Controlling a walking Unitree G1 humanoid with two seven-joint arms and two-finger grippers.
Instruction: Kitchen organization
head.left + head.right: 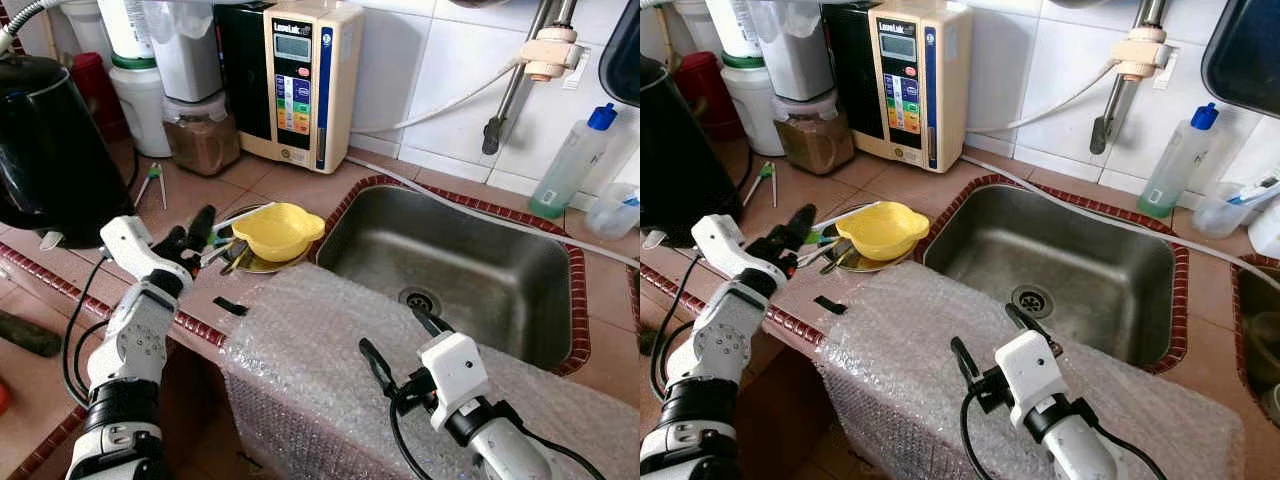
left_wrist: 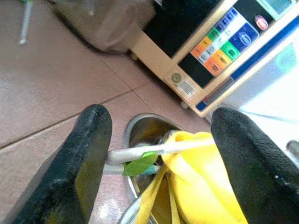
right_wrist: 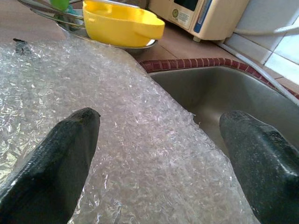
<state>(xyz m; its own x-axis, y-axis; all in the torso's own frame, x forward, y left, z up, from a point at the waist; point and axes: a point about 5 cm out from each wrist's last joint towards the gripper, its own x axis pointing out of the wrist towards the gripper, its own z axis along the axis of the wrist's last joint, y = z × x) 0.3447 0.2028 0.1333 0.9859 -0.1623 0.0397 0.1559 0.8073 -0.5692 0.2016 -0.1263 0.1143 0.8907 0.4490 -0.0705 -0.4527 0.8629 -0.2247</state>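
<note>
Kitchen counter of brown tile (image 1: 270, 175), steel sink (image 1: 450, 265) set in it with a red tile rim. Yellow bowl (image 1: 277, 230) sits in a shallow steel dish (image 1: 855, 262) just left of the sink, utensil handles (image 1: 825, 250) poking out toward the robot's left.

Left gripper (image 1: 190, 238): fingers spread wide, beside the dish; its wrist view shows a pale handle with a green tag (image 2: 140, 163) lying between the fingers, the bowl's yellow edge by one of them, nothing gripped.

Right gripper (image 1: 400, 340): fingers wide apart, empty, above the bubble wrap (image 1: 330, 370) draped over the counter's front edge; whether it touches the wrap cannot be told.

Behind: water ioniser (image 1: 305, 80), black kettle (image 1: 50, 140), lidded jar (image 1: 200, 135), faucet (image 1: 530, 60), green-tinted bottle (image 1: 570, 165).
</note>
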